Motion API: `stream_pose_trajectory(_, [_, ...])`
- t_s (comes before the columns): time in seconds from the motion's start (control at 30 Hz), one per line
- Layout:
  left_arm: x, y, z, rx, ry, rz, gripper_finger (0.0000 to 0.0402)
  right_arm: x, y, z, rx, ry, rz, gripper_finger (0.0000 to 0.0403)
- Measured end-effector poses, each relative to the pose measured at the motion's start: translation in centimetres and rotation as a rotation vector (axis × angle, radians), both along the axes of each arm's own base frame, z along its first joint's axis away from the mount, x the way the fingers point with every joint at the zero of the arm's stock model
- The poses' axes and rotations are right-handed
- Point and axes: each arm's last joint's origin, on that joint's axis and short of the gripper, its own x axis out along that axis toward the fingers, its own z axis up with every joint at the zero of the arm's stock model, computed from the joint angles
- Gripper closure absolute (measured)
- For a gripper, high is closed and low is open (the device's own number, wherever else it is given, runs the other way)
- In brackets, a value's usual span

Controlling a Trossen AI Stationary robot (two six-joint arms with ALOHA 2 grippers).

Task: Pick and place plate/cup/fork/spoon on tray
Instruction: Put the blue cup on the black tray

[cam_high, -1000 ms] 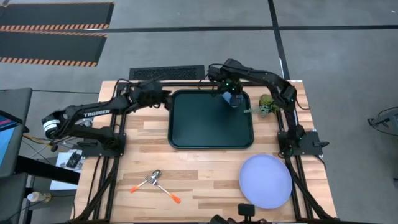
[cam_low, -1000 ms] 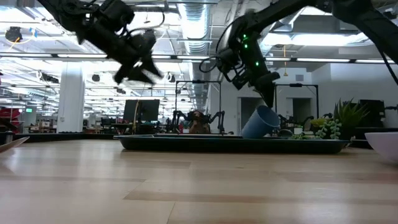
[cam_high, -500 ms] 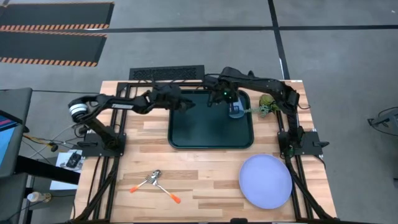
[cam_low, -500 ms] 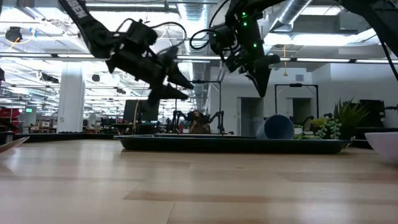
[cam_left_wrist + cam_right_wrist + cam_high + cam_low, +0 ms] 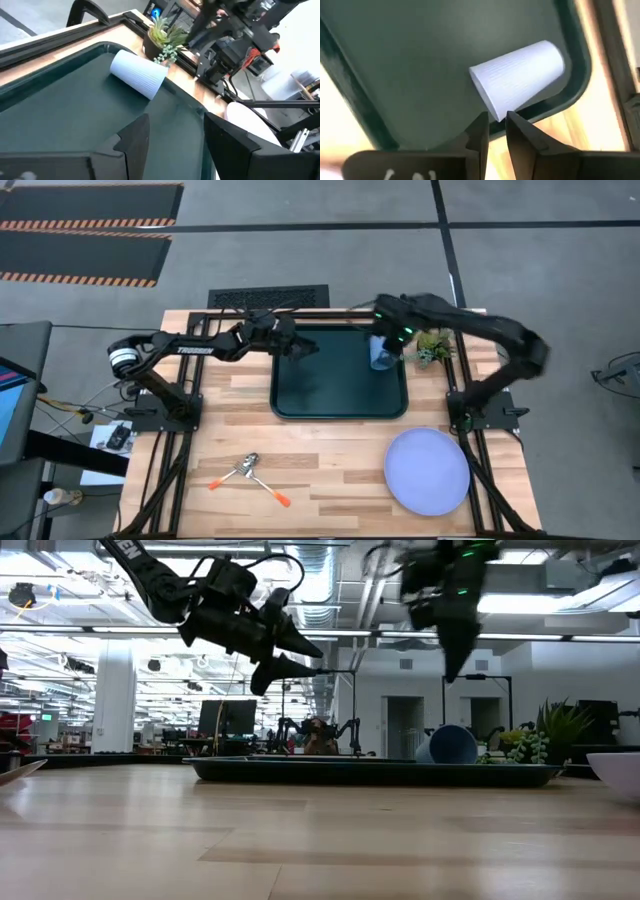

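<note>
The blue cup (image 5: 381, 358) lies on its side in the far right corner of the dark tray (image 5: 330, 395), against the rim. It also shows in the right wrist view (image 5: 520, 75) and the left wrist view (image 5: 139, 75). My right gripper (image 5: 388, 345) hangs above the cup, clear of it, with a narrow gap between its fingers (image 5: 496, 131). My left gripper (image 5: 310, 350) is open and empty above the tray's far left part (image 5: 175, 135). The lavender plate (image 5: 427, 471) rests on the table at the near right. The fork and spoon (image 5: 250, 477) lie together at the near left; I cannot tell which is which.
A small potted plant (image 5: 432, 348) stands just right of the tray's far right corner, close to the cup. The arm stands (image 5: 165, 405) (image 5: 480, 405) flank the tray. Bare wood (image 5: 330, 460) lies between the tray and the table's near edge.
My right gripper, which held the cup tilted above the tray, has let it go and risen. The cup has dropped and lies on its side in the tray's far right corner. My left gripper has reached from the left over the tray's far left part.
</note>
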Motion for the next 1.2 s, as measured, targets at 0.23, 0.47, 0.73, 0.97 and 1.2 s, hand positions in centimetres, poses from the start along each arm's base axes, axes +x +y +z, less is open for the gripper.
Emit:
stream_pose_trajectory(0.23, [-0.1, 0.2, 0.0, 0.019, 0.011, 0.064, 0.0228, -2.3, 4.4, -4.3, -0.16, -0.133, 0.0, 0.0309])
stream_pose_trajectory(0.47, [-0.1, 0.2, -0.1, 0.041, 0.023, 0.073, 0.0228, -2.6, 5.5, -7.7, -0.327, -0.095, -0.043, 0.0238])
stream_pose_trajectory(0.73, [-0.2, 0.3, -0.3, 0.041, 0.058, 0.117, 0.0228, -2.7, 4.3, -8.4, -0.461, -0.074, -0.073, 0.0145])
stream_pose_trajectory(0.97, [-0.3, 0.3, -0.4, 0.039, 0.068, 0.117, 0.0228, -3.3, 2.9, -9.5, -0.419, -0.111, -0.089, 0.0159])
stream_pose_trajectory(1.2, [-0.4, 0.4, -0.7, 0.045, 0.102, 0.151, 0.0228, -3.7, 2.0, -10.1, -0.436, -0.148, -0.111, 0.0175])
